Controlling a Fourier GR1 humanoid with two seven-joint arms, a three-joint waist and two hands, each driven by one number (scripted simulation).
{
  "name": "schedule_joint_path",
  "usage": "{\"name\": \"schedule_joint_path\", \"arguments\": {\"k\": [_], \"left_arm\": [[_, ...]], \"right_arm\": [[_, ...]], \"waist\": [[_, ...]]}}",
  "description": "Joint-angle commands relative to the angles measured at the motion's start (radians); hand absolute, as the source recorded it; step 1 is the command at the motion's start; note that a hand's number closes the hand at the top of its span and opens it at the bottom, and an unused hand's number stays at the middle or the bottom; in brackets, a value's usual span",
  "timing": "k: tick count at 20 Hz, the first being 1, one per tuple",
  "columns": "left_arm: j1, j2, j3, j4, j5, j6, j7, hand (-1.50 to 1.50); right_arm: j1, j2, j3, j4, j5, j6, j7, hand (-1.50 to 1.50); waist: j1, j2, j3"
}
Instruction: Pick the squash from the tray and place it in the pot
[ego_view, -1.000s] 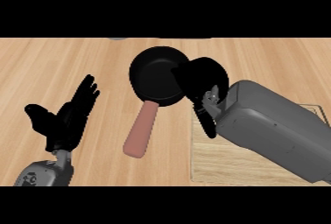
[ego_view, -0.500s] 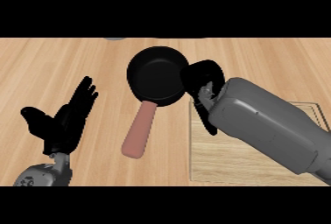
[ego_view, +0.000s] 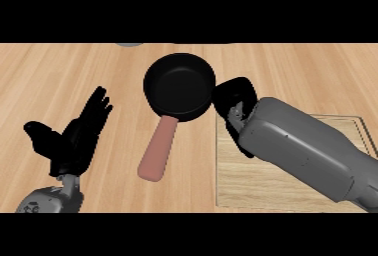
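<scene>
The pot is a black pan (ego_view: 179, 86) with a reddish-brown handle (ego_view: 158, 151) pointing toward me, in the middle of the counter. My right hand (ego_view: 235, 94) hovers at the pan's right rim with its fingers curled downward. The squash shows nowhere; whatever the hand holds is hidden under the fingers. The wooden tray (ego_view: 238, 184) lies at the lower right, largely covered by my grey right forearm (ego_view: 303, 150), and its visible part is bare. At the left, apart from the pan, my left hand (ego_view: 77, 136) rests open with its fingers up.
The light wood counter (ego_view: 66, 70) stretches around the pan. A small grey object (ego_view: 130, 44) peeks in at the top edge, behind the pan.
My right forearm has swung slightly lower over the tray, while the curled hand stays at the pan's right rim. The left hand has barely moved.
</scene>
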Motion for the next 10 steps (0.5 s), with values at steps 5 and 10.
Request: {"name": "schedule_joint_path", "arguments": {"k": [5, 10], "left_arm": [[-0.022, 0.003, 0.022, -0.020, 0.003, -0.013, 0.041, 0.00], [-0.005, -0.015, 0.007, -0.009, -0.028, -0.006, 0.014, 0.00]], "right_arm": [[0.121, 0.059, -0.006, -0.137, 0.070, -0.009, 0.222, -1.50], [0.122, 0.121, -0.034, -0.063, 0.110, -0.004, 0.252, -1.50]], "waist": [[-0.005, 0.001, 0.001], [0.001, 0.002, 0.000]]}}
